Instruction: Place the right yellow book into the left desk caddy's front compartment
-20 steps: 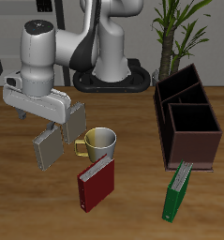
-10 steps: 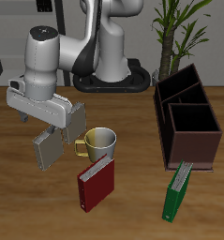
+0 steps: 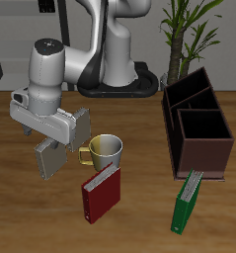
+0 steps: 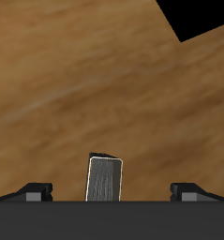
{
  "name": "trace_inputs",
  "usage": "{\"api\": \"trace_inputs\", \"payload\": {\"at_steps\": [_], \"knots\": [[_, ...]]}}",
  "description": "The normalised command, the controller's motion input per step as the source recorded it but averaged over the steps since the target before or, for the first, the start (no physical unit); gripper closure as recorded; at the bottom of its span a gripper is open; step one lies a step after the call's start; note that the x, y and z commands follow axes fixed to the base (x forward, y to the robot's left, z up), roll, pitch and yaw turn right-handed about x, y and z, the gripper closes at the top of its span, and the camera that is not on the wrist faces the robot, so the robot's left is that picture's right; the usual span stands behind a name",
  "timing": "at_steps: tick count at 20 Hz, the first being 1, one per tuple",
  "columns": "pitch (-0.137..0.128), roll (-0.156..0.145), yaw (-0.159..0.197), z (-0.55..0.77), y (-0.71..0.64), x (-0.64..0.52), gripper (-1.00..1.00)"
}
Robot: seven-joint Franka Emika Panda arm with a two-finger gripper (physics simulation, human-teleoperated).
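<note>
The right yellow book [image 3: 48, 158], a thin grey-tan hardcover, stands on edge on the table just below my gripper [image 3: 46, 140]. In the wrist view the book [image 4: 105, 178] stands upright between the two fingertips [image 4: 34, 192], which are wide apart and not touching it. The gripper [image 4: 112, 193] is open. A second book [image 3: 81, 126] of the same look stands farther back, beside the hand. The left desk caddy [image 3: 175, 126], dark maroon, stands across the table. Its front compartment [image 3: 203, 126] is the well nearer the table's front edge and holds nothing.
A ceramic mug [image 3: 106, 150] stands beside the gripper. A dark red book [image 3: 100, 193] lies nearer the front edge. A green book [image 3: 187, 201] leans in front of the caddy. A potted plant [image 3: 189, 35] stands behind the caddy.
The arm has lowered the gripper a little toward the table's front, closer over the right yellow book. The books and the caddy have not moved.
</note>
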Motion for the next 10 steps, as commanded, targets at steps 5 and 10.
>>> {"api": "trace_inputs", "payload": {"at_steps": [5, 10], "knots": [[0.043, -0.006, -0.030, -0.27, -0.04, 0.05, -1.00], [0.017, 0.012, -0.021, -0.15, 0.03, 0.00, 1.00]]}}
